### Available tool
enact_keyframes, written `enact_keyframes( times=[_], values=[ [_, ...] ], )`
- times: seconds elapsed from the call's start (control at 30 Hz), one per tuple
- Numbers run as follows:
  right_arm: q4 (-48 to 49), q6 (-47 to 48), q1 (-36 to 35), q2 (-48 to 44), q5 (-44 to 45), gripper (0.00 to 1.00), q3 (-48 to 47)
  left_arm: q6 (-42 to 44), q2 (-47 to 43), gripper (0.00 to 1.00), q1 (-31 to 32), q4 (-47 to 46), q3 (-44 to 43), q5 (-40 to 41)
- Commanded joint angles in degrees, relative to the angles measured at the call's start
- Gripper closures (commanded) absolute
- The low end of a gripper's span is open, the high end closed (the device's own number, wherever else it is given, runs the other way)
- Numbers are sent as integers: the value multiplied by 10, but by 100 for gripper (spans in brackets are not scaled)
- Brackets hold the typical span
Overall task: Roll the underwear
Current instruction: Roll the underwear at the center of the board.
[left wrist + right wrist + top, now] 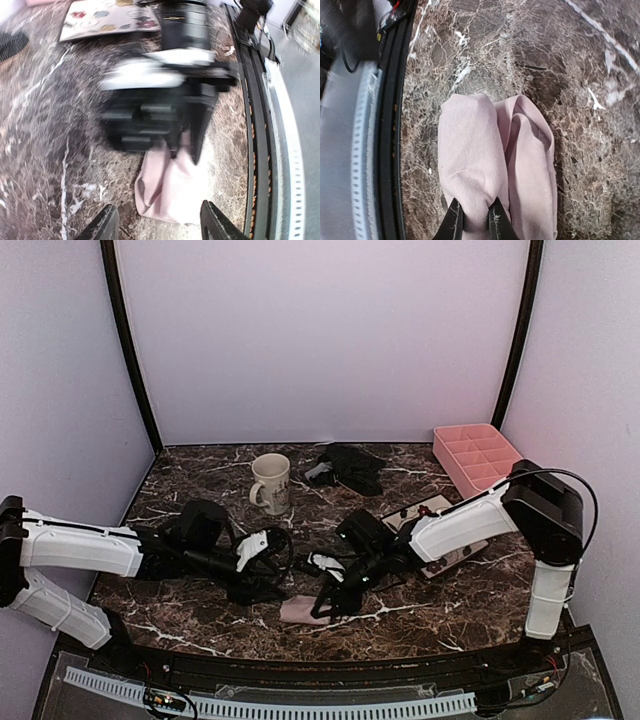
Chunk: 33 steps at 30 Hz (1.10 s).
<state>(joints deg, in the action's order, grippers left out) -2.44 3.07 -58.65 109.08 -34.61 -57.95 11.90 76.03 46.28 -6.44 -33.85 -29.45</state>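
Dark veined marble desk [200, 625] carries the pale pink soft cloth underwear [485, 150], loosely folded near its front edge. Right hand [472, 220] pinches one fold narrowly; left hand [159, 225] hangs just beside, jaws wide and empty. Rolling looks under way; next, turning the pinched fold over probably needs the left hand pinning the cloth.

The left arm [80, 545] lies low and reaches toward the middle. The left gripper [159, 206] has its fingers wide apart and holds nothing. The right arm [462, 524] bends down low. The right gripper [475, 204] pinches the pink underwear [470, 150] tight.
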Motion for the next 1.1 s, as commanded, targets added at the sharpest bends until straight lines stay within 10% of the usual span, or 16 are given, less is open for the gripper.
enact_keyframes(
  times=[0.0, 0.47, 0.73, 1.07],
  values=[
    [-75, -57, 34, 61, -99, 100, -10, 57, -27, 42, 67, -21, 34, 109],
    [-82, -95, 63, 118, -150, 100, -37, 105, 123, 44, 134, -35, -32, 147],
    [-78, -87, 64, 109, -122, 100, -34, 97, 154, 81, 136, -31, -33, 126],
    [98, -113, 65, -95, 65, 58, 110, 20, 211, 98, 107, 112, -94, -1]
  ],
)
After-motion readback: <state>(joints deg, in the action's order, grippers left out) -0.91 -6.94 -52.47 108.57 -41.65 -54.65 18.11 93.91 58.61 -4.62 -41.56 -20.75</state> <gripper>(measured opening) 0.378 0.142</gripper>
